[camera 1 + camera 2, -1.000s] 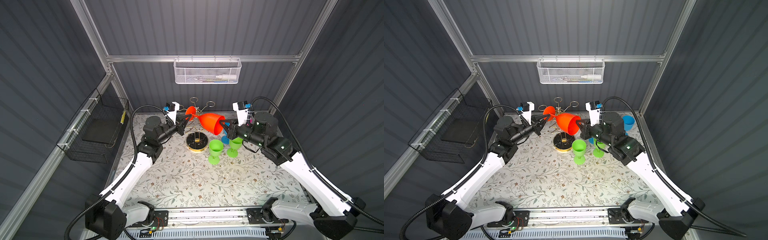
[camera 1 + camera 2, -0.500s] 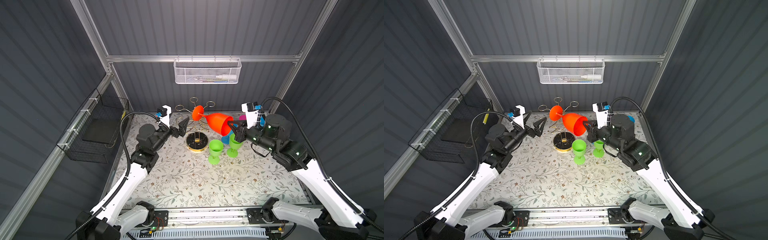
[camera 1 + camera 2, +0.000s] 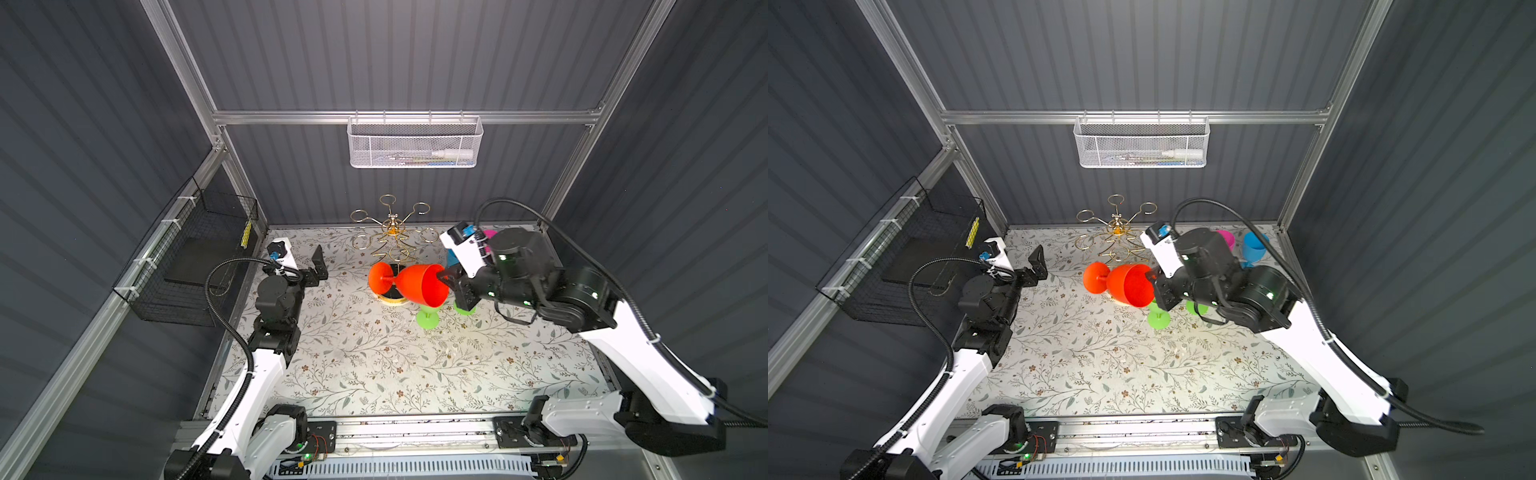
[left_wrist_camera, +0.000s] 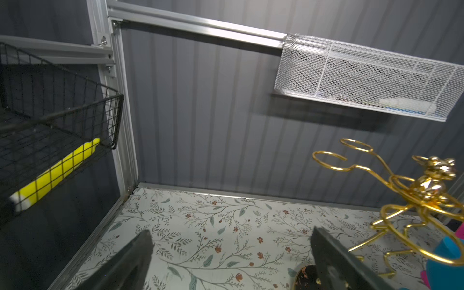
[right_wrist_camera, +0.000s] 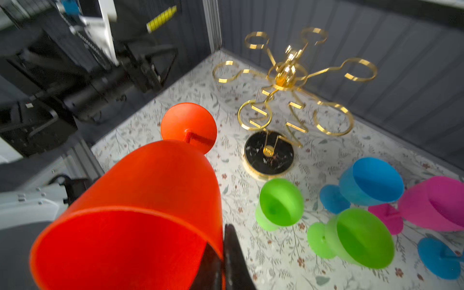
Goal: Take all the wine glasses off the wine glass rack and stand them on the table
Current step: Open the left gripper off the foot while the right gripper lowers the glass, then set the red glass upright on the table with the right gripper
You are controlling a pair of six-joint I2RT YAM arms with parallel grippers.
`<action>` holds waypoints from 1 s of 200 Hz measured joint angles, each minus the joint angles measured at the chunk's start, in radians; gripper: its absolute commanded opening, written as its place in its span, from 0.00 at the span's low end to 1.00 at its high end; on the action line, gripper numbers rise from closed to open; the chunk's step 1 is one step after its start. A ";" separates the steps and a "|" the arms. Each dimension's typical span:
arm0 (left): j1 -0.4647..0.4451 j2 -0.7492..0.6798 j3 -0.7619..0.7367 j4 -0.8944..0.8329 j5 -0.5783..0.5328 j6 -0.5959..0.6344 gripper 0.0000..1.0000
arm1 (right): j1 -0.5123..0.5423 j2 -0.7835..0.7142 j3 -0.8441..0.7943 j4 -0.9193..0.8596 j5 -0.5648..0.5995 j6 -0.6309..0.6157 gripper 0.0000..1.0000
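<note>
The right gripper (image 3: 448, 283) is clamped on the rim of the orange glass (image 3: 415, 284), one finger inside the bowl and one outside. The glass hangs on its side in the air just in front of the rack (image 3: 392, 237), touching none of the gold rings, its foot pointing away from the gripper. The left gripper (image 4: 231, 241) stands with its jaws wide apart and empty, well to one side of the rack. The remaining step appears to be setting the glass down. A rim pinch probably gives little hold against twisting, so turn it upright slowly. Choose bare table (image 3: 374, 365) in front of the rack, clear of the green glasses (image 5: 281, 200) near the rack's base. Release only once the foot sits flat.
</note>
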 measured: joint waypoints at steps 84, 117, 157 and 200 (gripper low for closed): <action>0.005 -0.004 -0.066 0.061 -0.079 0.004 1.00 | 0.057 0.337 0.084 -0.278 0.047 0.010 0.00; 0.005 -0.003 -0.068 0.076 -0.089 0.005 1.00 | 0.059 0.429 0.100 -0.305 0.072 0.019 0.00; 0.007 -0.001 -0.079 0.083 -0.095 0.009 1.00 | 0.059 0.500 0.100 -0.302 0.085 0.023 0.00; 0.008 0.008 -0.084 0.083 -0.104 0.013 1.00 | 0.059 0.509 0.094 -0.273 0.085 0.023 0.02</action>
